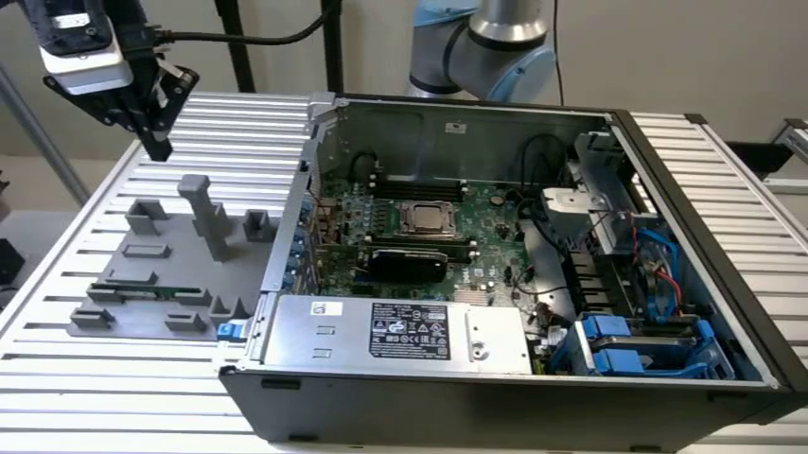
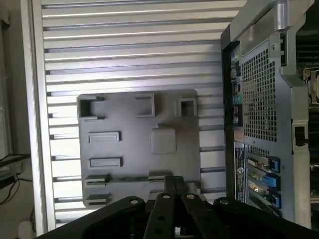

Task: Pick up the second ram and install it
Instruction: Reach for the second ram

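Gripper: the black two-finger gripper (image 1: 161, 149) (image 2: 175, 185) hangs in the air over the far side of the tray, fingers pointing down.
Finger state: the two black fingers (image 2: 168, 191) are pressed together at their tips with nothing between them; they grip and touch nothing.
Second ram: the long, thin dark-green circuit-board stick (image 1: 146, 288) stands on its long edge in a low holder on the near part of the tray, well apart from the gripper.
Tray: a flat grey plastic tray (image 1: 165, 270) (image 2: 129, 144) with raised blocks and slots sits on the ribbed aluminium table (image 1: 76, 378), at the exterior view's left of the case.
Case: the open black and silver metal computer case (image 1: 467, 142) lies on its side, its green motherboard (image 1: 499, 232) exposed.
Arm: the grey and light-blue robot arm (image 1: 486, 43) rises behind the case.
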`<state>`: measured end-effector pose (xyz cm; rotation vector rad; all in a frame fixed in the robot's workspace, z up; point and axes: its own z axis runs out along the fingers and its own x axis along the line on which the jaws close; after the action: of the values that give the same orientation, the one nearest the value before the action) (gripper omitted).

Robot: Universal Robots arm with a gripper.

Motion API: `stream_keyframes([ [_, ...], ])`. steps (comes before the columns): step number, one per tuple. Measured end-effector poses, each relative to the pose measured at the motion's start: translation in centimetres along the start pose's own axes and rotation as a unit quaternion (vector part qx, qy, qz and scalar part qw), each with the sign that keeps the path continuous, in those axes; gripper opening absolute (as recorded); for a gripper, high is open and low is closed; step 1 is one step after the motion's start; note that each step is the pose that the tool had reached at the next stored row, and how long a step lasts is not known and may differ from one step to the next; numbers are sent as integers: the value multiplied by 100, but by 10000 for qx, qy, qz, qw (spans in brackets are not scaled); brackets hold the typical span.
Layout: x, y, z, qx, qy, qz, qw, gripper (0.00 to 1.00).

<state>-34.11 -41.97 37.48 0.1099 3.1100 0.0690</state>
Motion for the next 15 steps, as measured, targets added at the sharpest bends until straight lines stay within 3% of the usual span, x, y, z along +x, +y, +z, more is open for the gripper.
stream_keyframes([
  [8,350,-50,79,10,0,0,10000,0],
  [15,449,-154,132,14,38,1,10000,0],
])
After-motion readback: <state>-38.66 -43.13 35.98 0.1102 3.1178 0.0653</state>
